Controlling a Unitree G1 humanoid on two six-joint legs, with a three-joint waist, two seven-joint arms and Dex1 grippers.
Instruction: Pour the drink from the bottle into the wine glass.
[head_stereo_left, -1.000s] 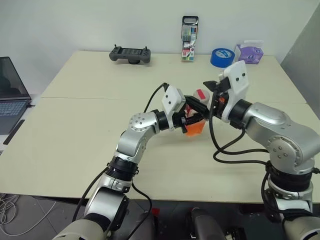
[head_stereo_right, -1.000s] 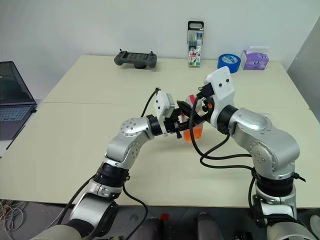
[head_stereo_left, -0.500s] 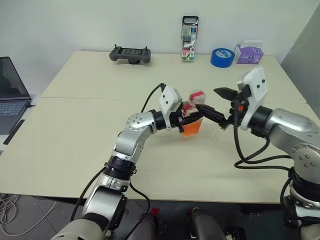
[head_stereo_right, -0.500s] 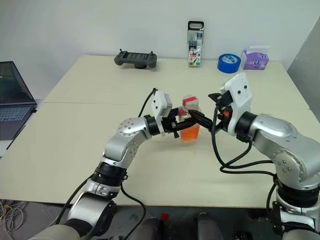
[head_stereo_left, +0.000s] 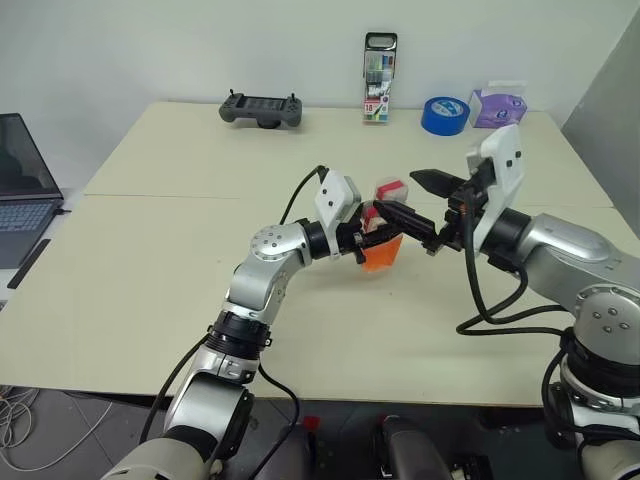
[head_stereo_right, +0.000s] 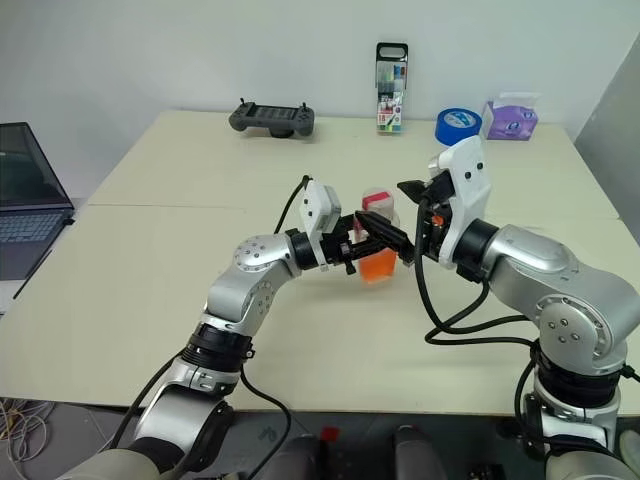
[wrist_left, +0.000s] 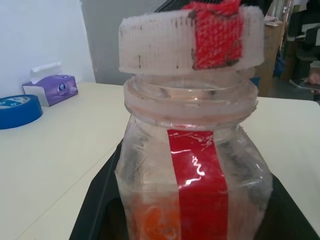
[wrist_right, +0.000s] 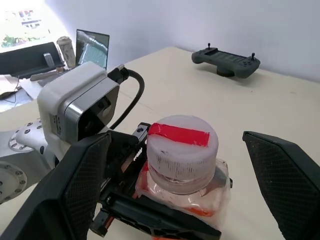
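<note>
Cap on, nothing poured

Progress is small as I read it. My left gripper (head_stereo_left: 372, 232) has its fingers clamped on the bottle (head_stereo_left: 384, 228), holding it upright above the middle of the surface (head_stereo_left: 150, 280), and the white cap (wrist_right: 182, 145) with its red band sits on the neck. My right gripper (head_stereo_left: 420, 200) hovers at the cap with its fingers spread wide, one on each side of it and touching nothing. The drink (head_stereo_left: 382, 254) fills only the lower part of the bottle. So the bottle is picked up; uncapping and pouring are left, I judge. I cannot find a wine glass on the surface, so I cannot say where the pour will go.

From the head views I get the whole layout: both arms meeting at the bottle, with a controller (head_stereo_left: 260, 108), a marker case (head_stereo_left: 379, 78), a tape roll (head_stereo_left: 444, 115) and a tissue box (head_stereo_left: 499, 106) along the far edge, and a laptop (head_stereo_left: 22, 190) off to the left. My right wrist view adds the top of the cap and how evenly the spread fingers straddle it. My left wrist view gives the close look at the neck thread and the red label strip (wrist_left: 197, 185).
</note>
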